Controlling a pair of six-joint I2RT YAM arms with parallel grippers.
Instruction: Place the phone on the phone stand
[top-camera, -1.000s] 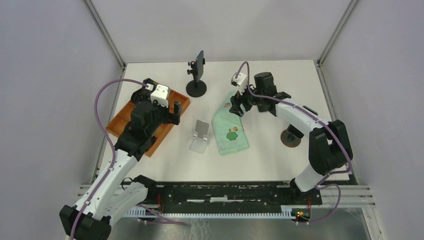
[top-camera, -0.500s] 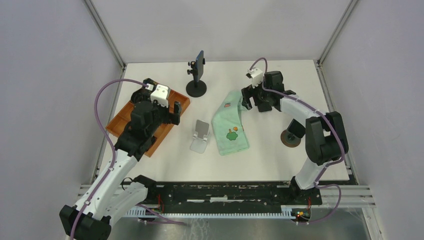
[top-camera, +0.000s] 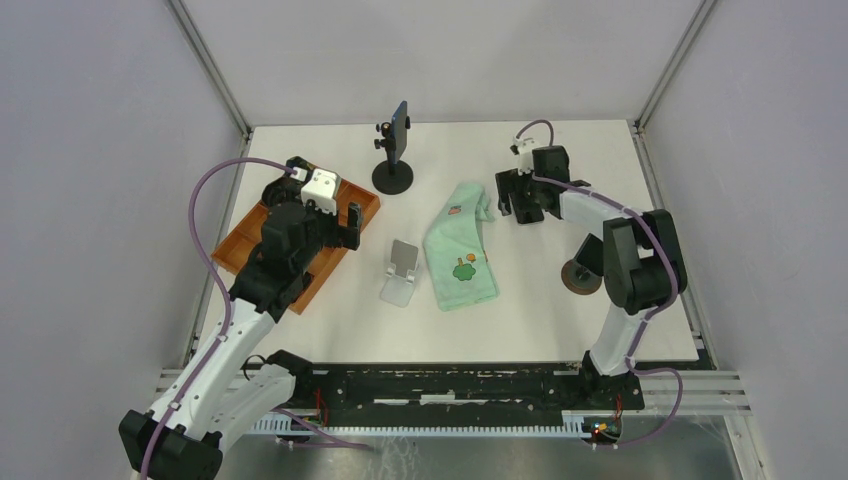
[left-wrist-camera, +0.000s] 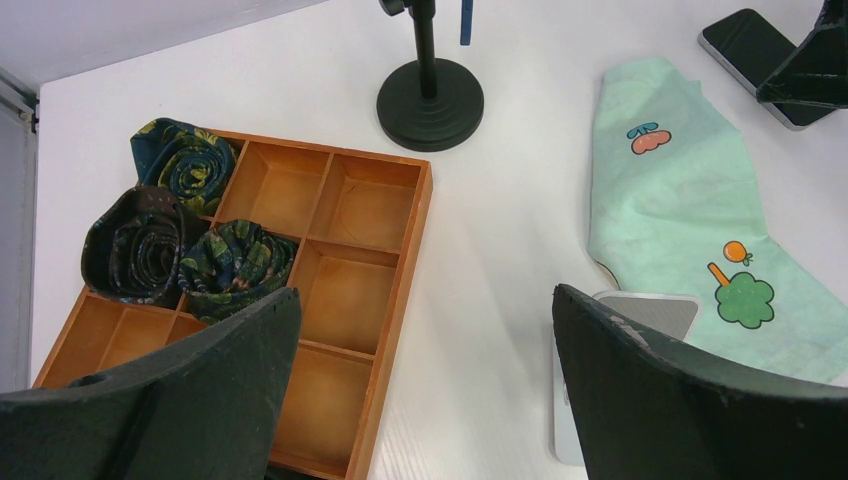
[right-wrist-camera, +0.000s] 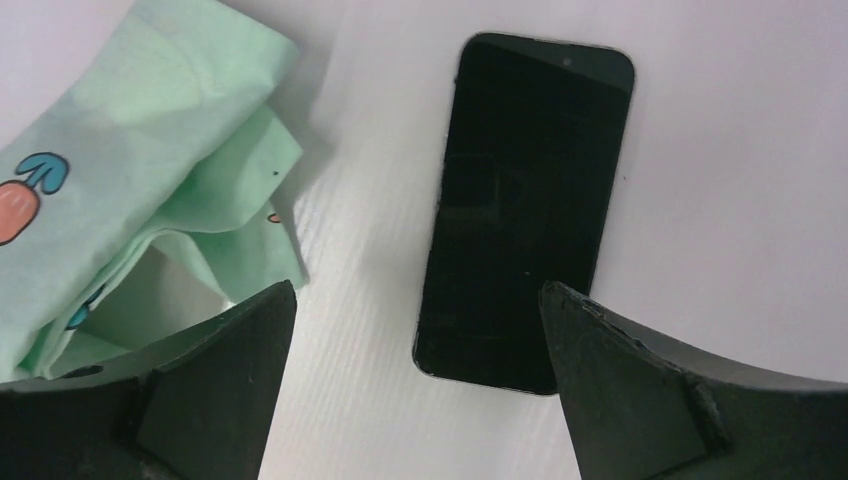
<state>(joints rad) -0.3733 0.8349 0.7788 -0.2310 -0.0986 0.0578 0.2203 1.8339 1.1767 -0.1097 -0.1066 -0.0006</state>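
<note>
The phone (right-wrist-camera: 522, 205) lies flat and face up on the white table, black screen dark, at the back right of the table. My right gripper (right-wrist-camera: 420, 290) hovers open just above its near end, the right finger over the phone, the left finger beside it, touching nothing. The left wrist view shows the phone (left-wrist-camera: 748, 42) partly behind that gripper. The silver phone stand (top-camera: 403, 270) stands empty mid-table, next to the green cloth's left edge. My left gripper (top-camera: 338, 232) hangs open over the wooden tray's right rim, holding nothing.
A green cloth (top-camera: 460, 250) with cartoon prints lies between stand and phone, bunched at its far end. A wooden divided tray (left-wrist-camera: 340, 300) holds rolled dark ties (left-wrist-camera: 170, 230). A black round-based holder (top-camera: 393, 172) carries a blue device. A dark round object (top-camera: 581, 276) sits by the right arm.
My right gripper left the cloth's far end, moved right and back over the phone, and opened wider. The cloth stays bunched there. The left arm has not moved.
</note>
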